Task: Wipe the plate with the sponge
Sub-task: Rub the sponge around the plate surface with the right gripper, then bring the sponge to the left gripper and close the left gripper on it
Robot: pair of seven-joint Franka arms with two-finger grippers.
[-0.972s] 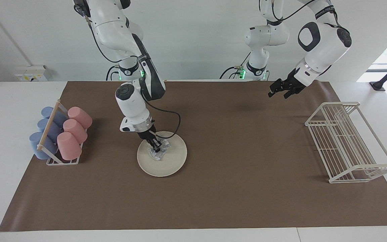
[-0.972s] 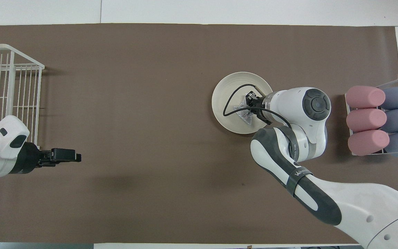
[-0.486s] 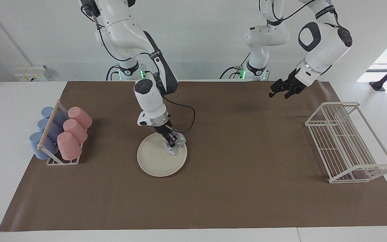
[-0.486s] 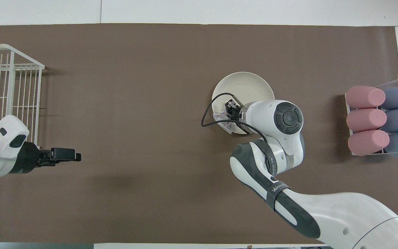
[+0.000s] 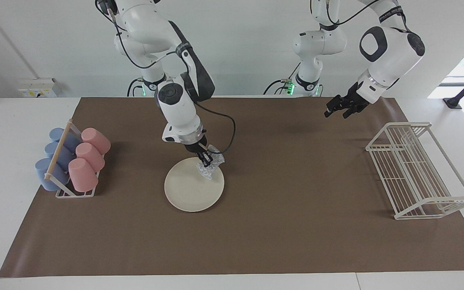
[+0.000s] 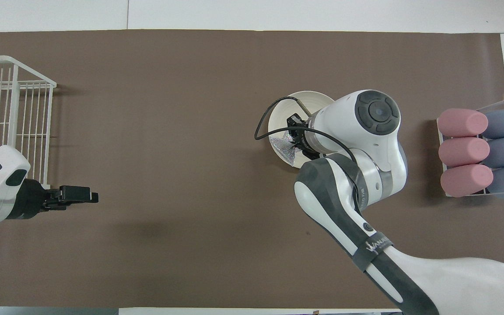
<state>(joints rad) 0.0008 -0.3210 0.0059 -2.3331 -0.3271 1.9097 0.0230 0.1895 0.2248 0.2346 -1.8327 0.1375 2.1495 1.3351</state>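
A brown paper mat (image 5: 296, 225) covers the white table. In the facing view, the right gripper (image 5: 206, 160) is clenched on the crinkled silvery-white speckled sponge (image 5: 212, 166), which hangs over the edge of the round cream-white plate (image 5: 187, 193) nearest the robots. The left gripper (image 5: 338, 110) waits in the air with fingers spread, near the white wire rack (image 5: 417, 169).

From overhead, the right arm hides much of the plate (image 6: 280, 122); the sponge (image 6: 285, 148) shows as a shiny triangle.
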